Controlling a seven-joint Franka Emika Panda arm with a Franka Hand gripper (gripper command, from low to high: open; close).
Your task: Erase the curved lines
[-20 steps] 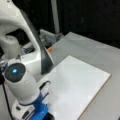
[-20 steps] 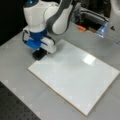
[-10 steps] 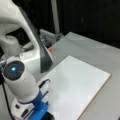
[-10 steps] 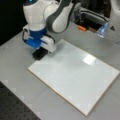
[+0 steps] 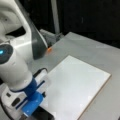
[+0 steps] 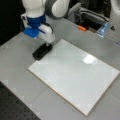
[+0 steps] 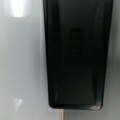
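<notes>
Gripper [image 6: 47,44] open above black eraser [image 6: 42,51] (fills wrist view), at white board [image 6: 75,75] edge; board looks blank

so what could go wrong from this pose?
1. The black rectangular eraser block sits at the corner of the white board, partly over its edge, so it could catch or tip there.
2. No wavy pen stroke shows on the board, so a wipe may miss it.
3. The gripper hides its jaws; they are open and not holding the eraser.
</notes>
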